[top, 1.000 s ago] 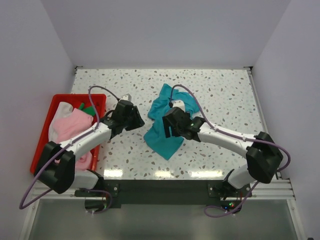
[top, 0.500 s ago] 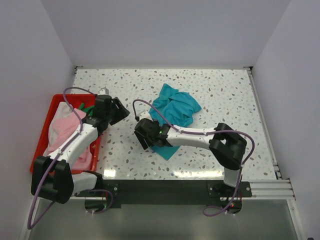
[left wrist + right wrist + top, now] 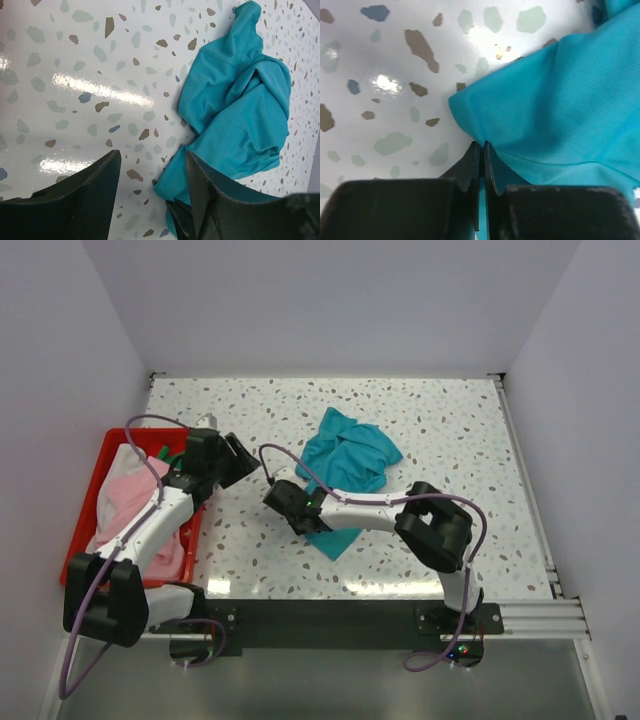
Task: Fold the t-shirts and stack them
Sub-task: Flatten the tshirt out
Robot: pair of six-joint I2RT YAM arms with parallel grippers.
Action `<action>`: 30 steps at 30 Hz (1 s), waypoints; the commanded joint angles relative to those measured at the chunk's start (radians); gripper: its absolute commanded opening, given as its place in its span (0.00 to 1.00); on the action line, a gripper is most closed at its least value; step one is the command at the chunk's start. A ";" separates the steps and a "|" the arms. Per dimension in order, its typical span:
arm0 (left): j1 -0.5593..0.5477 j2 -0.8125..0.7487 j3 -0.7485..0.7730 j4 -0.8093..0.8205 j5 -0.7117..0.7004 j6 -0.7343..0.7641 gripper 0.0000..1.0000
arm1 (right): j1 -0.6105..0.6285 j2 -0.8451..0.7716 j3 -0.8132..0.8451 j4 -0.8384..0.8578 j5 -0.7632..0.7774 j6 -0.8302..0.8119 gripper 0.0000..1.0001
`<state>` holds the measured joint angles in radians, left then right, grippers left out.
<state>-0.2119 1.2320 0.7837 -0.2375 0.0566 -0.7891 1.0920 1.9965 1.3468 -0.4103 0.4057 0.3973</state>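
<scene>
A crumpled teal t-shirt (image 3: 352,462) lies mid-table, and it also fills the right of the left wrist view (image 3: 240,105). My right gripper (image 3: 300,520) is shut on its lower left edge, the fingertips (image 3: 481,150) pinching a fold of the teal cloth (image 3: 560,110) against the table. My left gripper (image 3: 238,460) hovers open to the left of the shirt, by the bin's right rim, with nothing between its fingers (image 3: 85,195). A light pink t-shirt (image 3: 125,502), a white piece (image 3: 122,455) and a dark green piece (image 3: 176,454) lie in the bin.
The red plastic bin (image 3: 78,540) stands at the table's left edge, under the left arm. The speckled tabletop (image 3: 450,420) is bounded by white walls at the back and sides.
My right gripper moved left to the teal shirt's lower left edge and shut on it. My left arm drew back toward the bin, then held still, staying open.
</scene>
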 commanded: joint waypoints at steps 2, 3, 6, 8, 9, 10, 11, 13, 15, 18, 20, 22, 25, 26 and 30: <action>0.006 -0.003 -0.020 0.115 0.069 0.005 0.57 | -0.040 -0.130 0.074 -0.110 0.073 0.006 0.00; 0.005 -0.003 -0.030 0.131 0.095 0.002 0.57 | -0.061 -0.169 0.093 -0.145 0.079 0.008 0.00; -0.009 0.006 -0.066 0.188 0.126 -0.009 0.55 | -0.119 -0.350 0.155 -0.217 0.123 -0.001 0.00; -0.047 0.017 -0.072 0.216 0.123 -0.009 0.54 | -0.159 -0.460 0.195 -0.254 0.149 -0.018 0.00; -0.064 0.024 -0.070 0.222 0.117 -0.009 0.54 | -0.203 -0.490 0.230 -0.280 0.162 -0.031 0.00; -0.105 0.046 -0.063 0.245 0.111 -0.013 0.54 | -0.225 -0.513 0.247 -0.294 0.177 -0.047 0.00; -0.127 0.059 -0.058 0.263 0.103 -0.018 0.54 | -0.266 -0.553 0.264 -0.320 0.217 -0.058 0.00; -0.199 0.110 -0.037 0.293 0.072 -0.030 0.54 | -0.308 -0.576 0.301 -0.340 0.251 -0.080 0.00; -0.234 0.156 -0.021 0.313 0.058 -0.044 0.54 | -0.383 -0.596 0.319 -0.363 0.249 -0.086 0.00; -0.280 0.254 0.017 0.348 0.042 -0.073 0.55 | -0.447 -0.616 0.324 -0.377 0.255 -0.089 0.00; -0.291 0.323 0.041 0.385 0.054 -0.099 0.57 | -0.478 -0.616 0.325 -0.383 0.254 -0.092 0.00; -0.303 0.379 0.075 0.409 0.068 -0.116 0.59 | -0.494 -0.613 0.337 -0.390 0.260 -0.094 0.00; -0.326 0.435 0.133 0.434 0.072 -0.113 0.59 | -0.517 -0.608 0.354 -0.392 0.263 -0.098 0.00; -0.333 0.449 0.149 0.435 0.069 -0.108 0.59 | -0.521 -0.607 0.357 -0.395 0.259 -0.101 0.00; -0.360 0.524 0.216 0.448 0.069 -0.095 0.59 | -0.534 -0.597 0.380 -0.398 0.245 -0.101 0.00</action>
<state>-0.5510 1.7283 0.9329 0.1200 0.1268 -0.8799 0.5678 1.4204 1.6825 -0.8043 0.6380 0.3206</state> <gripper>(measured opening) 0.592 0.019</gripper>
